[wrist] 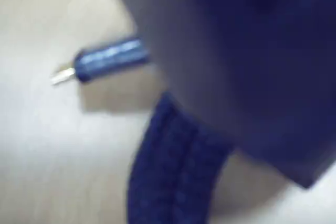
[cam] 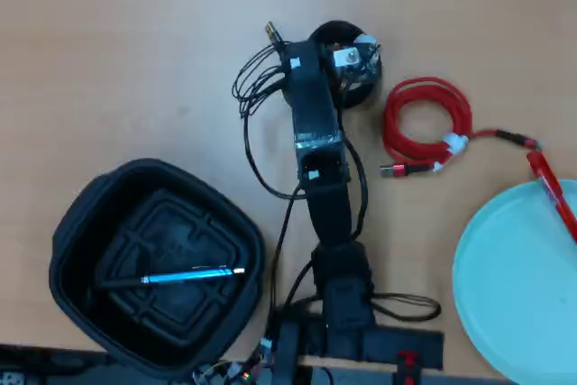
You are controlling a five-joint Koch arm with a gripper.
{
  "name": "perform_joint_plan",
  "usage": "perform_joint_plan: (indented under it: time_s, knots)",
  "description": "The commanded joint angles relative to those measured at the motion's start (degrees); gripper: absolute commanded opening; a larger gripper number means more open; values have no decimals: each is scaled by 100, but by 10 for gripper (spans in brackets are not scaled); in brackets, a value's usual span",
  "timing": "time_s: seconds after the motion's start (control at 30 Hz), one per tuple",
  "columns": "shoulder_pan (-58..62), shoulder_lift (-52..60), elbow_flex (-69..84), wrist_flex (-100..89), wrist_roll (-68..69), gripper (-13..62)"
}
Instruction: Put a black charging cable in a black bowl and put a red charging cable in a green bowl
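Observation:
In the overhead view my gripper (cam: 347, 60) hangs right over the black charging cable (cam: 332, 31), a small dark coil at the top centre, and covers most of it. One metal-tipped plug (cam: 270, 32) sticks out to the left. The wrist view is blurred: it shows that plug (wrist: 107, 59), part of the coil (wrist: 173, 166), and a dark jaw filling the upper right. The red charging cable (cam: 424, 123) lies coiled to the right. The black bowl (cam: 81, 223) stands at lower left and the green bowl (cam: 505, 295) at lower right. Whether the jaws are open or closed does not show.
A blue pen (cam: 189, 275) lies inside the black bowl. A red stick (cam: 552, 188) rests across the green bowl's upper rim. The arm's base (cam: 347, 335) and loose black wires (cam: 257, 87) sit along the middle and bottom edge.

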Motion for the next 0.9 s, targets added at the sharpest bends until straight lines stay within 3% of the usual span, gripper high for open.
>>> perform_joint_plan:
  time_s: [0.0, 0.07, 0.13, 0.27, 0.33, 0.57, 0.87]
  knots:
    - [-70, -79, -527, -193, 18, 334]
    - [-70, -123, -589, -185, 18, 301]
    - [-70, -123, -580, -176, 18, 207]
    - [-62, -114, -580, -123, 18, -101]
    - [-62, -105, -571, -105, 18, -56]
    - [-255, 62, -571, 237, -457, -69]
    - [-809, 2900, -589, 668, -976, -69]
